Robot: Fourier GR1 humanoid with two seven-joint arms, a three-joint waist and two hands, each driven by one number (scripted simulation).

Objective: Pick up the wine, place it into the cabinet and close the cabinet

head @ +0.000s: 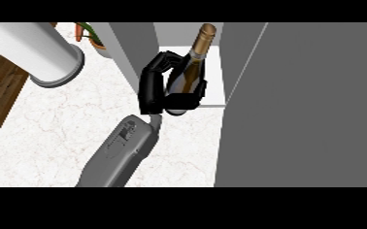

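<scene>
Wine (191, 68), held by left hand (151, 86), at cabinet shelf (215, 94) front edge

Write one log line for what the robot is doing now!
step: placing wine | left hand: fingers curled round wine bottle | bottle: at cabinet opening | door: open | right hand: out of view

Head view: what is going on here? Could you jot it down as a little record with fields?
hand: left hand, fingers curled round the wine bottle
wine bottle: gold-topped neck, held in the cabinet's opening over the white shelf
cabinet: door open, at the right
other hand: not in view
counter: pale marble, with a white cylinder and a plant at the far left
</scene>
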